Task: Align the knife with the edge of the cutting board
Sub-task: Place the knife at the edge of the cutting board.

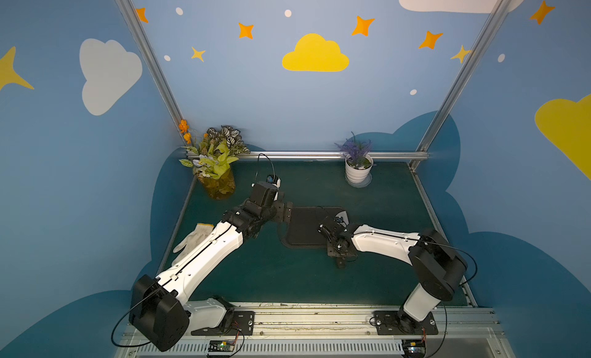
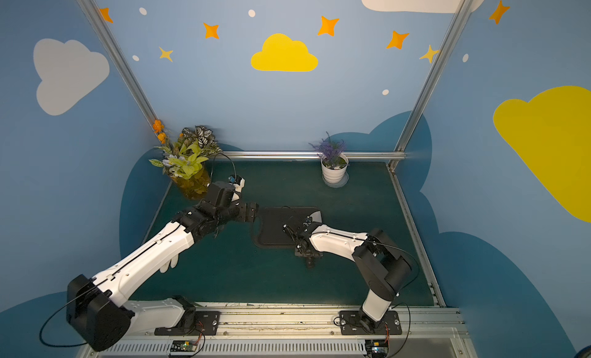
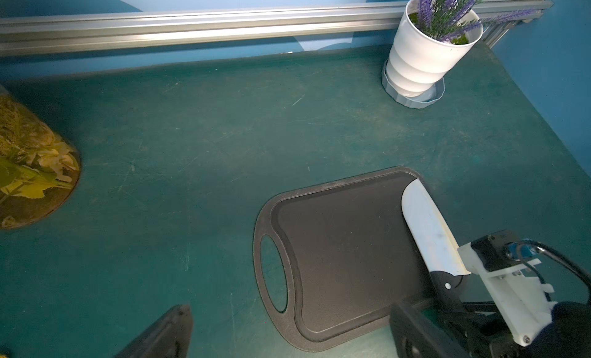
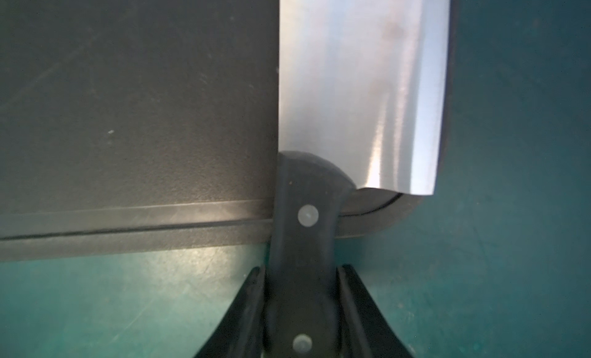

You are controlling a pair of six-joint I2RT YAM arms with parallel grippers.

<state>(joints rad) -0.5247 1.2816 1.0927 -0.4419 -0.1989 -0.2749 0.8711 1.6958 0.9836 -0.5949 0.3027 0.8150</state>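
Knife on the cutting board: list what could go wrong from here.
The right claw is shut on the knife by its handle, which overhangs the cutting board rim; releasing may let it tip or twist out of line.
The blade lies near the board's outer edge; a small push could slide it onto the mat.
The open left claw hangs by the slot end and could nudge the board.

left arm (image 1: 204, 257): white shell, black joints, looping black cable | right arm (image 1: 383, 243): same | base plates (image 1: 243, 327): black, silver screws
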